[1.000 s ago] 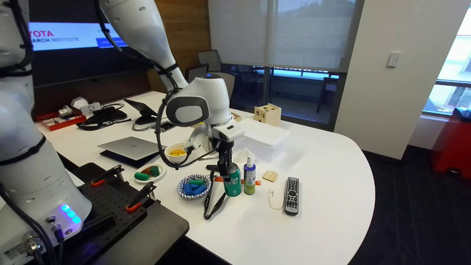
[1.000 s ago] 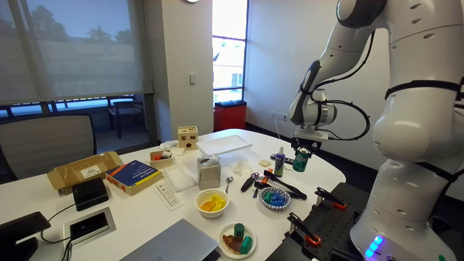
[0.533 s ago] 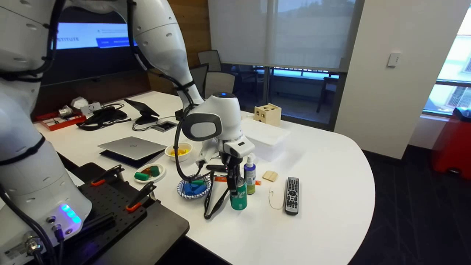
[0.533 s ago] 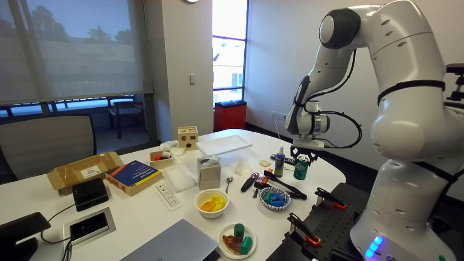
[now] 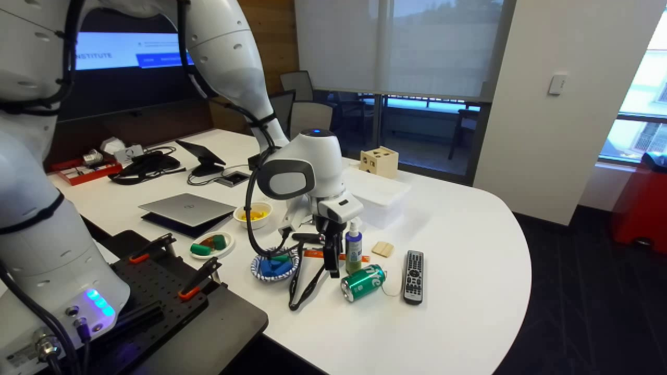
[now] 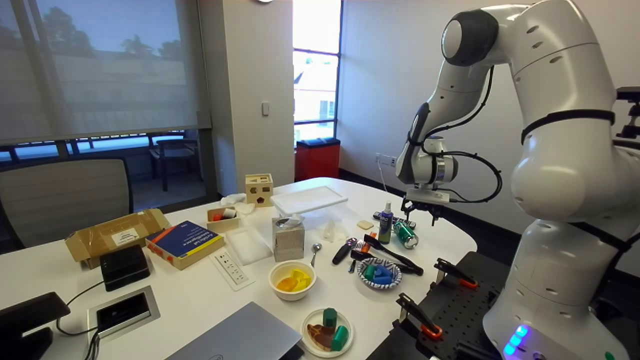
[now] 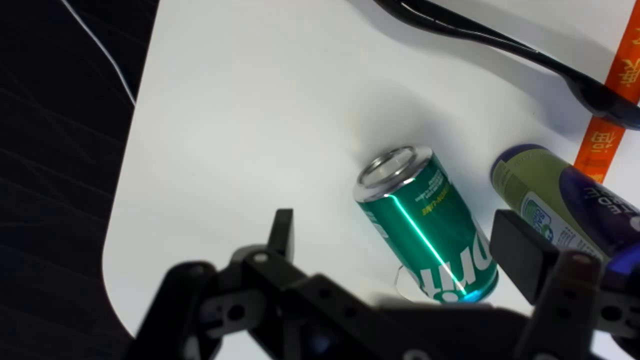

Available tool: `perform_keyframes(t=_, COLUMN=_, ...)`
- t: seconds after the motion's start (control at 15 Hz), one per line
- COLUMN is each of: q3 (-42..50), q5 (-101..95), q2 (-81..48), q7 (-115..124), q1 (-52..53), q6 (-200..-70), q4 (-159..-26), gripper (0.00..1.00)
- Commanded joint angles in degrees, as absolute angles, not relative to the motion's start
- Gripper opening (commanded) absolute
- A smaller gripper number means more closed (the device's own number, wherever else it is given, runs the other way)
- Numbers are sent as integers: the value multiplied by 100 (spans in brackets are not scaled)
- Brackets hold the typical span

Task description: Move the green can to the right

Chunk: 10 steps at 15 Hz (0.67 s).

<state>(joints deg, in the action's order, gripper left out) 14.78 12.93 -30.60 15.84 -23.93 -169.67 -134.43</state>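
The green can (image 5: pixel 363 283) lies on its side on the white table, beside the spray bottle. In an exterior view its silver top end (image 6: pixel 411 243) faces the robot base. My gripper (image 6: pixel 421 220) hangs above the table with its jaws spread wide. The wrist view has the can (image 7: pixel 425 225) below and between the fingertips, its length slanting across the gap, and nothing is gripped. One black finger pad (image 7: pixel 522 252) appears close over the can's lower side and the bottle. The can's base end is partly cut off by the gripper body in the wrist view.
A purple-and-green spray bottle (image 5: pixel 354 250) stands right behind the can. The black remote (image 5: pixel 414 277) lies to its right in that view, and black tongs (image 5: pixel 305 286) to its left. A patterned bowl (image 6: pixel 379 286) holds blocks. The table edge (image 7: pixel 122 165) shows in the wrist view.
A second ago the can hung upright in my shut gripper. The arm lowered it towards the table, the fingers opened, and the can tipped over onto its side.
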Motion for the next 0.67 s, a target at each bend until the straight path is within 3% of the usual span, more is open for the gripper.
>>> perform_keyframes(t=0.0, q3=1862, q5=1244, q2=-2374, q7=1494, q1=-2009, q6=-17125, q4=-14042, gripper=100)
perform_keyframes(t=0.2, q3=2695, q5=811, q2=-1802, q7=1769, q1=-1181, q6=-17081, q4=-14491, gripper=100)
perform_keyframes(t=0.6, q3=5509, q5=-1605, q2=-778, q7=2982, q1=1454, q6=-16842, q4=-15008, gripper=100)
